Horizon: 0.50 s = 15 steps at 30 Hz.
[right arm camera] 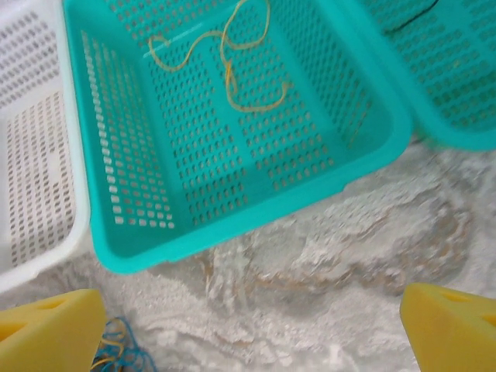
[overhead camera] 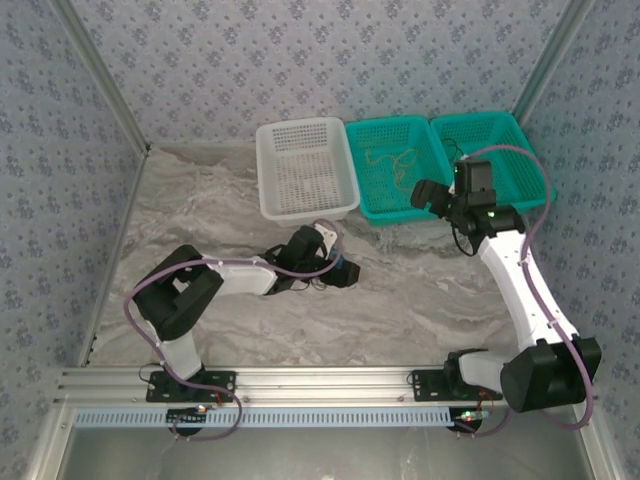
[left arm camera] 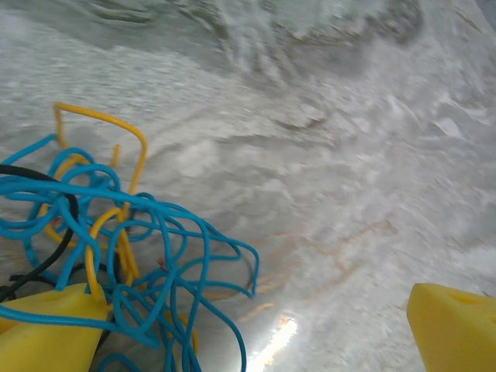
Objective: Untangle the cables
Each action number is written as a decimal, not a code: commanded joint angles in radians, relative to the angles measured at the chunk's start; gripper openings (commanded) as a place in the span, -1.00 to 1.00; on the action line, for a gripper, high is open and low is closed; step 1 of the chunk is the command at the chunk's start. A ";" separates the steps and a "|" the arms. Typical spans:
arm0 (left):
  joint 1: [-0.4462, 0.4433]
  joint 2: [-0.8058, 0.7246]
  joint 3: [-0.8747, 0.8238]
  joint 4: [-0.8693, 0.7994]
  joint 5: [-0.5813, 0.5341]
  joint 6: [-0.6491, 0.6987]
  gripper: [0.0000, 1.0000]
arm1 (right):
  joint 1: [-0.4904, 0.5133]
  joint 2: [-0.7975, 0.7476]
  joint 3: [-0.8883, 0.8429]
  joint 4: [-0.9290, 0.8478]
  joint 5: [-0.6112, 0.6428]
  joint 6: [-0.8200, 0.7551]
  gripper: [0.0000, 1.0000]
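Observation:
A knotted clump of blue, yellow and black cables (left arm camera: 116,232) lies on the marbled table (left arm camera: 349,155) and drapes over my left gripper's left yellow pad (left arm camera: 46,329). The left gripper (left arm camera: 256,341) is open, its pads far apart. From above, the clump (overhead camera: 345,272) sits at the left gripper (overhead camera: 335,262) mid-table. A loose yellow-tan cable (right arm camera: 232,70) rests in the middle teal basket (right arm camera: 256,209), also seen from above (overhead camera: 395,160). A black cable (right arm camera: 411,15) lies in the right teal basket. My right gripper (right arm camera: 252,341) hangs open over the table by that basket's front rim, holding nothing.
Three baskets stand in a row at the back: a white one (overhead camera: 305,205), the middle teal one (overhead camera: 372,205) and the right teal one (overhead camera: 520,150). Patterned walls close in the table on three sides. The right arm (overhead camera: 520,280) reaches along the right side.

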 commanded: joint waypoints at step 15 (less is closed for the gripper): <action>0.022 -0.154 -0.058 0.014 -0.041 0.002 0.99 | 0.337 0.018 -0.335 0.361 0.038 0.374 0.96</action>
